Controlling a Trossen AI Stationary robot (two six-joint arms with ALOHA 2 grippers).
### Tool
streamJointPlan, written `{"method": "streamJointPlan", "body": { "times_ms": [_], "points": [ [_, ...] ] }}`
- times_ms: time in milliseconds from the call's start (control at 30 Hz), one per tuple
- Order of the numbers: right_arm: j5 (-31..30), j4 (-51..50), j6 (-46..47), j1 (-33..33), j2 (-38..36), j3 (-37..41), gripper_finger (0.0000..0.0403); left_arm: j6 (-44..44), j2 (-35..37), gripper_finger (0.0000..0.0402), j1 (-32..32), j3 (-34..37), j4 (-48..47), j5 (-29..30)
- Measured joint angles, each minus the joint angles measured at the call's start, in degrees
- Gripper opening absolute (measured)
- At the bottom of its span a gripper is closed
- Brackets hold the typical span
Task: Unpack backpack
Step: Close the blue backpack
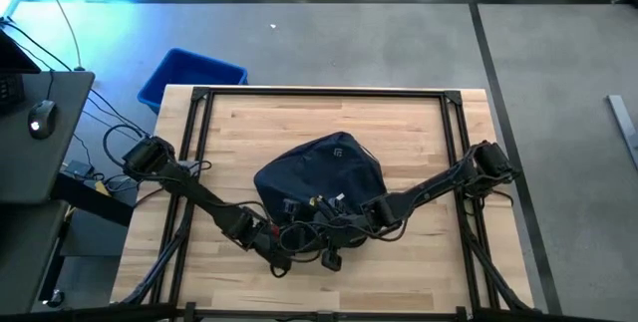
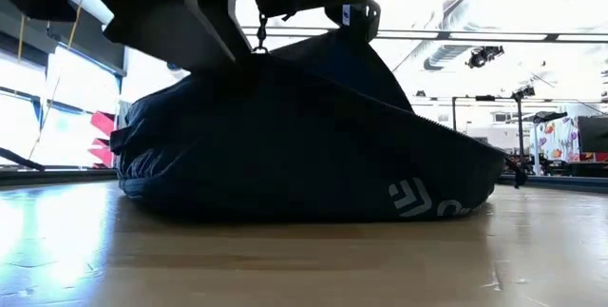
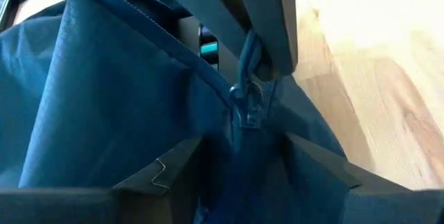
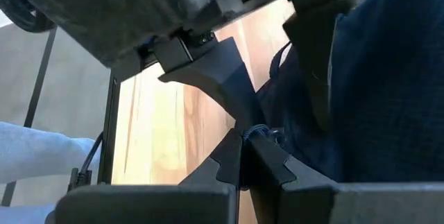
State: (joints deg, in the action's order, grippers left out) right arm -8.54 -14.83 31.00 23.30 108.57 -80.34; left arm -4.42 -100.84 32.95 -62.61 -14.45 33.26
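The backpack (image 1: 324,170) is a large dark navy bag of soft fabric, slumped flat on the wooden table (image 1: 399,123) with its rounded end toward the far edge. A small pale logo shows on its top panel in the high view, and the low view shows pale lettering low on its side. It lies at the middle of the table, a little toward the near edge, and its zipper line runs up over the raised part (clear in the low view).

Both dark arms reach in from the table's two sides and bend toward each other at the backpack's near edge. The left end effector (image 1: 282,234) sits just at the near left corner of the bag; in the left wrist view its two fingers (image 3: 316,165) stand narrowly apart on either side of the fabric, with a zipper slider (image 3: 244,109) and its cord pull just ahead of them. The right end effector (image 1: 361,210) presses at the near right side of the bag; in the right wrist view its fingers (image 4: 274,161) are drawn together on a small cord loop (image 4: 254,132) at the bag's edge, and another dark finger crosses just above.

A blue bin (image 1: 189,76) stands on the floor beyond the table's far left corner.
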Motion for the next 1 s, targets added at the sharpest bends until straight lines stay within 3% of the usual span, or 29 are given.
{"method": "streamJointPlan", "body": {
  "times_ms": [100,267,333,767,1000],
  "points": [
    [0.09,-0.83,0.02,0.36,0.00,0.00,0.0000,0.04,-0.25,0.0139,0.05,0.00,1.22,-0.01],
    [0.13,-2.12,1.65,1.35,0.20,0.36,0.0000,-0.06,-0.15,0.0035,0.70,-0.48,1.27,-0.15],
    [0.13,-2.12,2.60,1.79,0.20,1.29,0.0000,-1.28,-0.15,0.0010,0.93,-0.48,0.65,-0.15],
    [-1.23,-5.31,13.28,3.31,0.33,8.18,0.0000,-5.37,0.73,0.0001,5.04,-0.55,-3.41,0.09],
    [-2.20,-9.10,16.86,3.26,0.11,10.90,0.0000,-11.77,0.73,0.0000,7.92,-0.55,-8.07,0.80]
  ]
}}
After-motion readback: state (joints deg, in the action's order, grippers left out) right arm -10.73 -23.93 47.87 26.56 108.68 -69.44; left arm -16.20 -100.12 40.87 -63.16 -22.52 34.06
